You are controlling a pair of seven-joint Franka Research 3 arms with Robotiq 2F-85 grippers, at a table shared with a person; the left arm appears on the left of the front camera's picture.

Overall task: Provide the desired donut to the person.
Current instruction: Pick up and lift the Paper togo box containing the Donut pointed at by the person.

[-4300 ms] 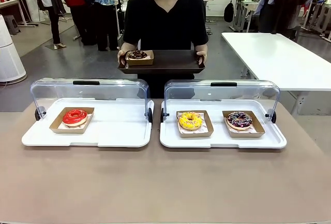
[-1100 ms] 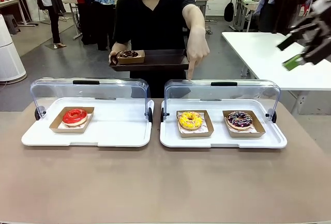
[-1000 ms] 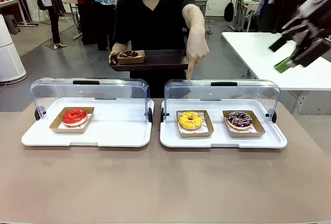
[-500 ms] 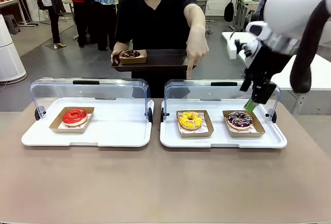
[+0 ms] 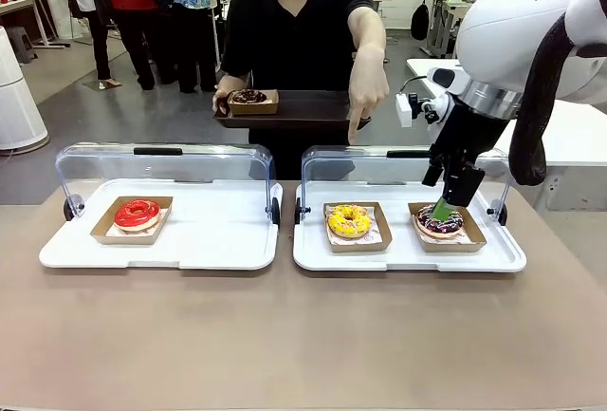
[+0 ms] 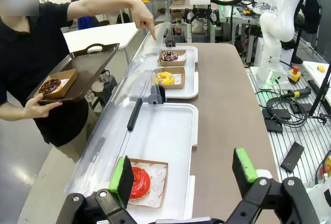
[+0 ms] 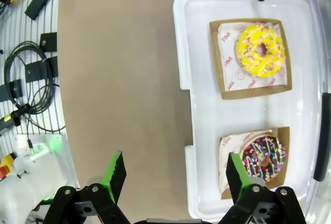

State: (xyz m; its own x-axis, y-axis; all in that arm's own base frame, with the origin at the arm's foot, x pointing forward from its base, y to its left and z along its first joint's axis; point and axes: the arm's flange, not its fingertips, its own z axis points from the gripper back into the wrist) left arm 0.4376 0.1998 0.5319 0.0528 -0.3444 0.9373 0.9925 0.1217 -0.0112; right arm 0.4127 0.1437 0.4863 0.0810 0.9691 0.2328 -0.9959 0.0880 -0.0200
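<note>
**Right gripper hovering over the dark donut, the pointed-at yellow one lying further left**

The person (image 5: 299,31) is pointing a finger (image 5: 353,132) down toward the middle of the frame. I judge the choice to be the yellow donut (image 5: 349,220), sitting in the left half of the right-hand white tray (image 5: 408,261). The right gripper (image 5: 444,206), jaws spread and holding nothing, is hanging at centre right just above the dark sprinkled donut (image 5: 455,223). The yellow one is therefore lying beside it toward picture left. The left gripper (image 6: 182,175), also spread and empty, is held back out of the front view, well apart from the yellow one, so the right arm is looking nearer.
</note>
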